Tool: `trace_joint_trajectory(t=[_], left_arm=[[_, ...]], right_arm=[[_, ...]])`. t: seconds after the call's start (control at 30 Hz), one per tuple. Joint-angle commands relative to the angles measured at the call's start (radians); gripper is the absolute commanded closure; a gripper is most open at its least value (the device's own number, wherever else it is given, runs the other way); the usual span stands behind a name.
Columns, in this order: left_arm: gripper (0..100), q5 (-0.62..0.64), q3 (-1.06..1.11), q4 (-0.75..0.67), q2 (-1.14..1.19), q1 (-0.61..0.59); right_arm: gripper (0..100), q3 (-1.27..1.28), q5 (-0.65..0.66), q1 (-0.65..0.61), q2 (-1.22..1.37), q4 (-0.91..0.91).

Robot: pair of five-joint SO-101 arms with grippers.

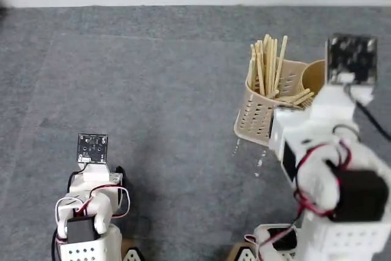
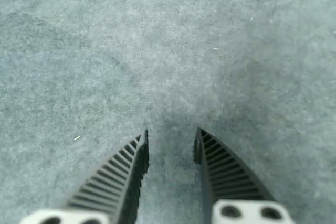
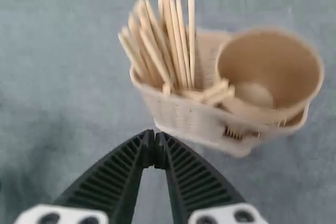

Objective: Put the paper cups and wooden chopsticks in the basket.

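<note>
Right end effector (image 3: pixel 155 148): yours was clenched, empty, the nearer one.
Basket (image 3: pixel 178 111): sat just ahead, holding upright chopsticks (image 3: pixel 163 40) and paper cup (image 3: pixel 268 72).
Left end effector (image 2: pixel 170 145): was released, well apart.

We see beige perforated basket (image 1: pixel 256 117) on grey surface, far right in high view. Bundle of wooden chopsticks (image 1: pixel 267 65) stands inside one end, leaning, tips fanned above rim; few more lie flat across the middle. Tan paper cup (image 1: pixel 313 76) sits tilted in other end, mouth open. Possibly several nested; we cannot tell.
</note>
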Motion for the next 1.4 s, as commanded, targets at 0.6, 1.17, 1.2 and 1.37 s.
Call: trace_joint_trajectory(t=[0.6,1.17,1.2,1.37], left_arm=[[86,0.003,-0.01,0.005,0.002,0.006],[86,0.003,-0.01,0.005,0.002,0.006],[86,0.003,-0.01,0.005,0.002,0.006],[86,0.003,-0.01,0.005,0.002,0.006]], right_arm=[[99.1,1.381,-0.003,0.002,-0.995,-0.486],[99.0,1.685,-0.003,0.002,-0.969,-0.493],[99.0,1.685,-0.003,0.002,-0.969,-0.478],[99.0,1.685,-0.008,0.024,-0.969,-0.44]])
